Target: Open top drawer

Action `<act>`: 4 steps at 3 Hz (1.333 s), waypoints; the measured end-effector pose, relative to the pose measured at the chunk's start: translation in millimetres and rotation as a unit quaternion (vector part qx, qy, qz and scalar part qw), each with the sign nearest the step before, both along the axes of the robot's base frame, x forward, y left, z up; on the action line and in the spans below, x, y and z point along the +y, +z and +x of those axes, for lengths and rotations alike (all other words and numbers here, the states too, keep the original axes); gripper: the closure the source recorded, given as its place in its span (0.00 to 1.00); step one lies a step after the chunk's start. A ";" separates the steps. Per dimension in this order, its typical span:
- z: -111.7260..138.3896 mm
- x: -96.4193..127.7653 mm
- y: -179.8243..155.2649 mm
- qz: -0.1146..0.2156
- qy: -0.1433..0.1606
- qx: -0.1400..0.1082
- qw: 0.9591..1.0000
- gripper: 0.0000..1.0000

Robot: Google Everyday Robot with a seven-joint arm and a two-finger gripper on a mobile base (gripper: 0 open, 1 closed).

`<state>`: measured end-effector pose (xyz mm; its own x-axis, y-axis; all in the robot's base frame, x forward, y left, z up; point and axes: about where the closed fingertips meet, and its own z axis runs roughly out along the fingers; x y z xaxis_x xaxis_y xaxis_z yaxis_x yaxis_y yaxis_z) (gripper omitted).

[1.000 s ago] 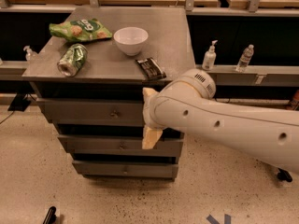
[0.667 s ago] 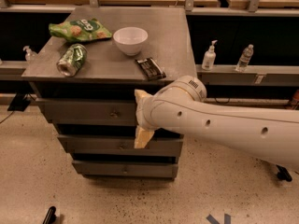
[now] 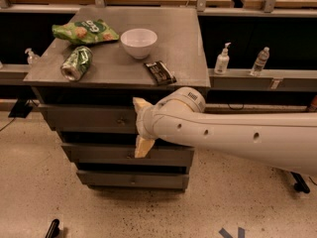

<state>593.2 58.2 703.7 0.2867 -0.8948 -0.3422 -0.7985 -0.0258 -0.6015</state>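
Firstly, the item of the task: the top drawer, widest of three grey fronts under the counter, carried its small round knob at centre. Its front sat flush with the frame, so it was judged shut

Hand: stood just right of the knob, near the drawer front. Its two pale fingers were spread, one above the other, and pinched nothing. The upper fingertip sat above and right of the knob; the lower one hung below and right of it, across the second drawer. Whether either finger touched the wood could not be told

Arm: white, reached in from far right of the knob

Other items, all on the counter above the knob:
- green snack bag, above and left
- green can, on its side, above and left
- white bowl, almost straight above
- dark wrapped bar, above and right

Two bottles stood on a shelf well apart to the right of the knob

Step in hand, as judged: the approach to the knob, with no grasp made yet. The next move called for shifting the hand left until the knob lay between the fingers, then pressing them together on it and pulling straight out from the front. The knob was small, so centring left little margin
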 end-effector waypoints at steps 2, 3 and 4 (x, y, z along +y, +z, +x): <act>39.9 5.9 -20.2 -0.022 -0.016 0.021 0.999 0.00; 63.7 -6.6 -36.2 -0.024 -0.030 0.058 0.998 0.04; 72.9 -14.9 -42.8 -0.027 -0.035 0.077 0.996 0.25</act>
<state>666.1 43.3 660.9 0.1703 -0.9292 -0.3280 -0.8823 0.0045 -0.4706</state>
